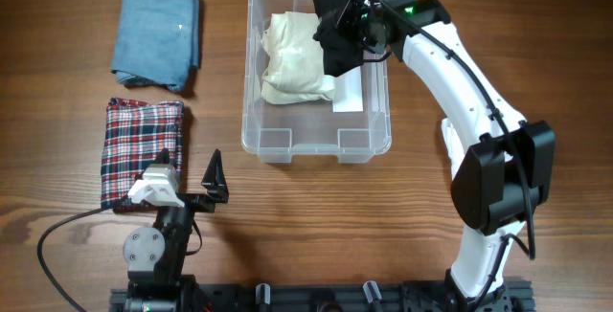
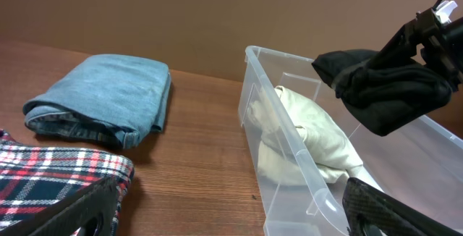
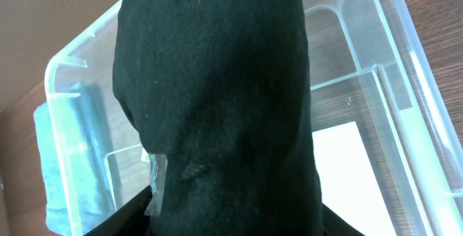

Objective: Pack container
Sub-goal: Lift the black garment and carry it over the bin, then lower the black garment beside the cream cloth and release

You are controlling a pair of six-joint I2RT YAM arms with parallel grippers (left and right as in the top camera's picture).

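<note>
- Step in hand: placing. The right gripper (image 1: 352, 17) is clamped on a black cloth (image 1: 337, 42) and holds it over the 1 o'clock corner of the container (image 1: 247, 111). The cloth hangs clear of the floor, so by my read it's not down yet.
- The fingers themselves are buried in fabric in the right wrist view. I judge the grip from the cloth hanging off it.
- The container sits at 12 o'clock on the table, mouth up. Its long axis runs 12 to 6 and its short sides face 12 and 6.
- A cream cloth (image 1: 295, 61) already fills the 11 o'clock half of the floor. The strip on the 3 o'clock side is bare, with the white label (image 1: 350, 94) showing there.
- Next move, my guess: lower the black cloth into that strip beside the cream one, let go, then lift straight out past the rim.
- The left gripper (image 1: 190, 170) is at 7 o'clock, jaws spread wide and holding nothing. It's parked at the edge of the plaid cloth (image 1: 142, 149).
- The blue cloth (image 1: 156, 39) at 10 o'clock and the plaid one are both outside the container, so they're likely the next to be packed.
</note>
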